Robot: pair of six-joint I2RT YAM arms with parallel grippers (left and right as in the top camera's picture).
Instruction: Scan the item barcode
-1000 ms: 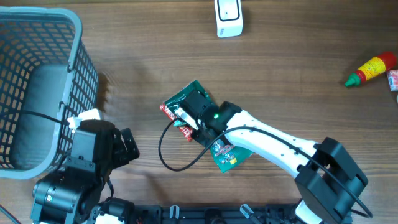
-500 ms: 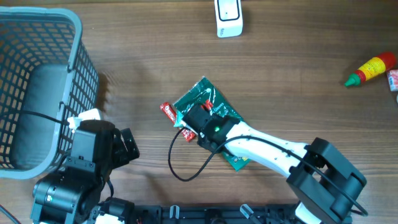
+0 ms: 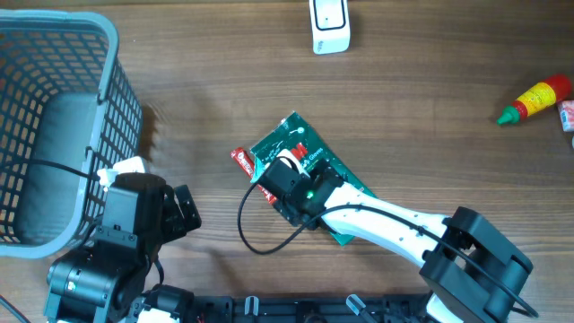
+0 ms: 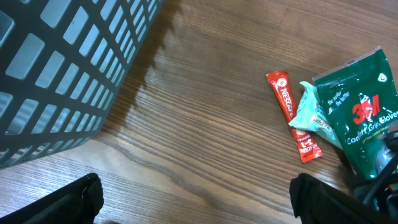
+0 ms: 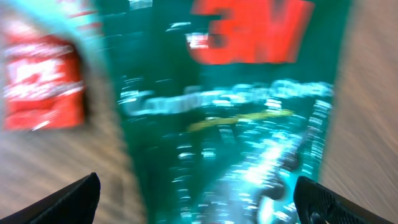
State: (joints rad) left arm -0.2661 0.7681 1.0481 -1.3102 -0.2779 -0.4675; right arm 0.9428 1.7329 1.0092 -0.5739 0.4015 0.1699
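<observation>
Right gripper [image 5: 199,200], jaws spread wide and gripping nothing, stands directly over the green 3M glove packet [image 3: 298,142] lying flat beneath it, well apart from the white scanner [image 3: 329,25] beyond; judged status: barcode not yet scanned.

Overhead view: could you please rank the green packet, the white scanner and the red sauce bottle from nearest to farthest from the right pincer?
1. Green packet, directly beneath the right pincer, mid-table.
2. White scanner, at the top centre of the view.
3. Red sauce bottle, far out at the right edge.
</observation>
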